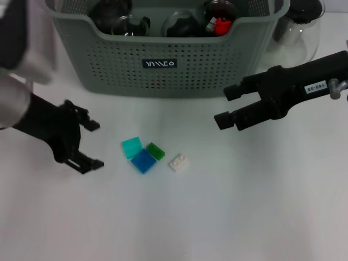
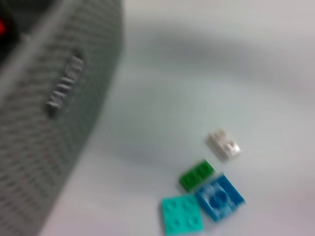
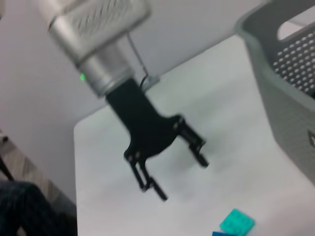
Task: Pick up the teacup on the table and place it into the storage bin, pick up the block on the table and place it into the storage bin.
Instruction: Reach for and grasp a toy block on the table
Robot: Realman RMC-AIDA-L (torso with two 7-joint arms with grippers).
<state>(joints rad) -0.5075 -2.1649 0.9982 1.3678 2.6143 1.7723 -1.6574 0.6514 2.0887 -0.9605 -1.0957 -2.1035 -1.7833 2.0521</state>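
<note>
Several small blocks lie together on the white table in front of the storage bin (image 1: 163, 65): teal (image 1: 131, 147), blue (image 1: 143, 161), green (image 1: 155, 150) and white (image 1: 178, 162). The left wrist view shows them too: white (image 2: 224, 144), green (image 2: 197, 174), blue (image 2: 220, 198), teal (image 2: 182, 215). My left gripper (image 1: 96, 144) hovers open and empty just left of the blocks; the right wrist view also shows this left gripper (image 3: 183, 179). My right gripper (image 1: 224, 106) is open and empty, to the right of the blocks near the bin's front. No teacup stands on the table; rounded glass vessels (image 1: 125, 24) lie in the bin.
A clear glass teapot (image 1: 298, 30) stands at the back right beside the bin. A red item (image 1: 220, 25) lies inside the bin. In the right wrist view the table's edge (image 3: 76, 147) shows behind the left arm.
</note>
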